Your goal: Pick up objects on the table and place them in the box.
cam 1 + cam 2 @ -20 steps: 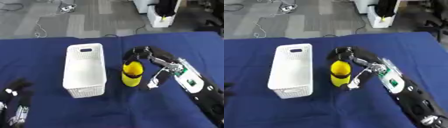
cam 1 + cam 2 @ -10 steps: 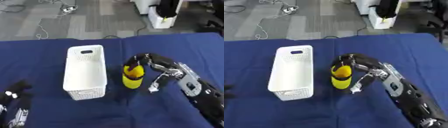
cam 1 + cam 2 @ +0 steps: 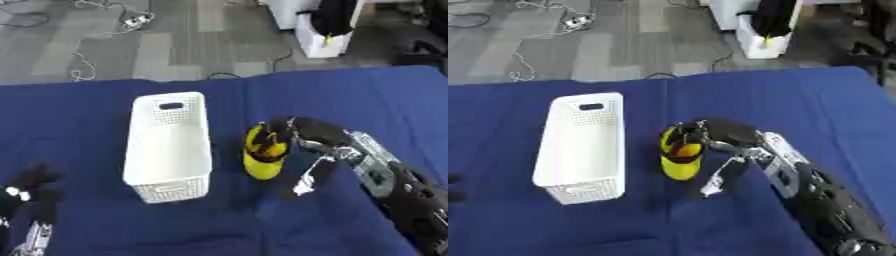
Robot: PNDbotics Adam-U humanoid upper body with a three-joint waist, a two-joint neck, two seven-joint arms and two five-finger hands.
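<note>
The yellow cup (image 3: 263,156) stands nearly upright on the blue table (image 3: 350,100), beside the white box (image 3: 168,140); the right robot hand's fingers reach into its open top.

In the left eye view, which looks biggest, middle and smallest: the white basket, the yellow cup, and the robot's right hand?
1. white basket, clearly biggest.
2. right hand, reaching into the cup.
3. yellow cup, smallest.
</note>
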